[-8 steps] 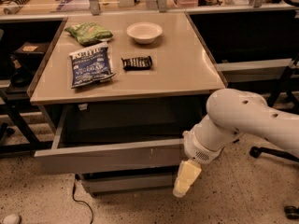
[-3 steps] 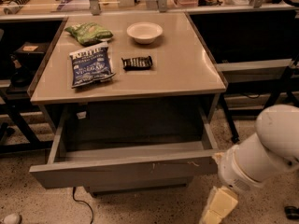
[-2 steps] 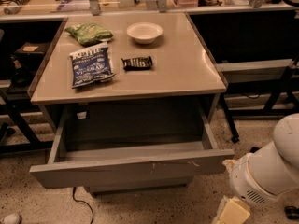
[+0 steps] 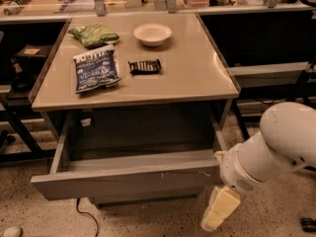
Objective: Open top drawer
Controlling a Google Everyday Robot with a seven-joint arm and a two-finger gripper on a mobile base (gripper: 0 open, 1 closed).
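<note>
- Found the top drawer [image 4: 123, 177] pulled well out from under the table [image 4: 197, 58], its wide grey front standing forward of the table's front edge.
- Noted small pale scratches on that front, right of centre, below the table's front-right corner.
- Caught the gripper [image 4: 219, 210] low off the table's front-right corner, just beside the right end of the drawer front, pale yellow and pointed down toward the speckled floor.
- Found the gripper open, but could not tell whether it touched the drawer.
- Traced the white arm [image 4: 279, 142] up and away from the gripper, off to the right of the table, with its rounded joint level with the drawer's side.
- Logged four items on the table's top, all toward its back-left half:
- Placed a blue bag [image 4: 96, 69] flat near the table's left edge.
- Placed a green bag [image 4: 94, 34] behind the blue one, close to the table's back-left corner.
- Placed a white bowl [image 4: 152, 33] upright near the middle of the table's back edge.
- Placed a dark packet [image 4: 145, 66] in front of the bowl, just right of the blue bag.
- Spotted a cable [image 4: 79, 206] trailing on the floor below the table's front-left side, under the drawer.
</note>
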